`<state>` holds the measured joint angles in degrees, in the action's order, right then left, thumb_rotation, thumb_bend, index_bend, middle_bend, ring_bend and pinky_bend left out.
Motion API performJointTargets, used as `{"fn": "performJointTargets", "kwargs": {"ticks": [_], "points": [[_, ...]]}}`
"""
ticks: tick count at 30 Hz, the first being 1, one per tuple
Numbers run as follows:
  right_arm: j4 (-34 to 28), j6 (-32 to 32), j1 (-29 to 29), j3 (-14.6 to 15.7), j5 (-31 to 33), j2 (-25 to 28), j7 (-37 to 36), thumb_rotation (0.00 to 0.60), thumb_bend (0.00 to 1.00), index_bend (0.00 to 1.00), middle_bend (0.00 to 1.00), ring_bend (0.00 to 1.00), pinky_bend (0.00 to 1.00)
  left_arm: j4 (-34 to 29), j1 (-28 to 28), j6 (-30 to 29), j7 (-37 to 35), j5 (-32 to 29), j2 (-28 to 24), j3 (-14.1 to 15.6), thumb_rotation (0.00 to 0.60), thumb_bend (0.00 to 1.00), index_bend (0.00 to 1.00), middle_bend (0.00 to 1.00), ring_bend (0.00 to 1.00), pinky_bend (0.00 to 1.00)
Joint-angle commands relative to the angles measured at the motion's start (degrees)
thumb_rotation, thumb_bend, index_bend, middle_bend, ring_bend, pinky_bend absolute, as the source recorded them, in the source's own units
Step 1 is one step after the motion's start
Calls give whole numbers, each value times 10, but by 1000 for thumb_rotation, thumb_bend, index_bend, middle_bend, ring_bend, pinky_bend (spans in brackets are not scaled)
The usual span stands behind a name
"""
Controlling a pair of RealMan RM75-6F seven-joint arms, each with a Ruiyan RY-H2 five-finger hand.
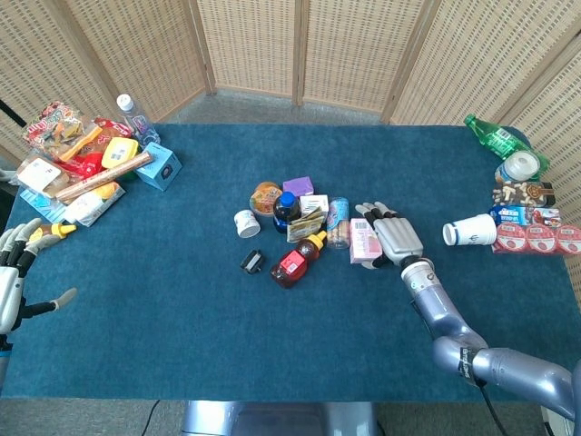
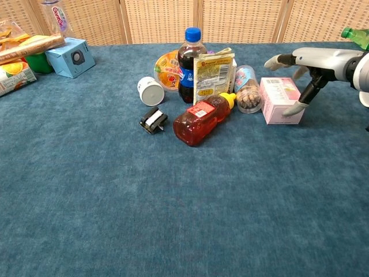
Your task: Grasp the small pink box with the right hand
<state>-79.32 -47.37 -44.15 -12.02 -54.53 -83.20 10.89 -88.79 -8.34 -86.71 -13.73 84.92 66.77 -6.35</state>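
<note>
Chest view: right robot hand (image 2: pixel 305 63) spread wide over small pink box (image 2: pixel 279 100), thumb beside box's front face, not gripping. Box on surface (image 2: pixel 173 202), just beside snack tube (image 2: pixel 247 89). Step: pre-grasp. Next, likely: lower, close fingers across box.

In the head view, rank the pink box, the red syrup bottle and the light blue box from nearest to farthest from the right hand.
From the right hand:
1. Pink box, right beside the fingers.
2. Red syrup bottle, in the middle cluster.
3. Light blue box, far left by the snack pile.
</note>
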Motion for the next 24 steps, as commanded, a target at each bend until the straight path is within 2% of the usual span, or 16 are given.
{"fn": "performJointTargets", "kwargs": {"ticks": [1, 3, 6, 13, 24], "points": [[3, -5, 3, 1, -6, -1, -4, 600, 43, 234, 430, 208, 376, 0, 0, -1, 0, 1, 0, 0, 600, 172, 230, 0, 0, 0], [3, -8, 5, 3, -8, -1, -5, 600, 46, 289, 492, 264, 413, 0, 0, -1, -1, 1, 0, 0, 600, 171, 230, 0, 0, 0], [-2, -18, 11, 2, -14, 0, -6, 600, 53, 331, 537, 298, 439, 0, 1, -2, -2, 2, 0, 0, 600, 172, 231, 0, 0, 0], [-45, -55, 28, -4, -36, 25, -17, 600, 57, 333, 538, 300, 441, 0, 0, -1, -5, 3, 0, 1, 600, 172, 230, 0, 0, 0], [-172, -140, 63, -25, -64, 106, 7, 600, 56, 333, 528, 300, 441, -3, -1, 3, -13, 7, -3, 3, 600, 173, 231, 0, 0, 0]]}}
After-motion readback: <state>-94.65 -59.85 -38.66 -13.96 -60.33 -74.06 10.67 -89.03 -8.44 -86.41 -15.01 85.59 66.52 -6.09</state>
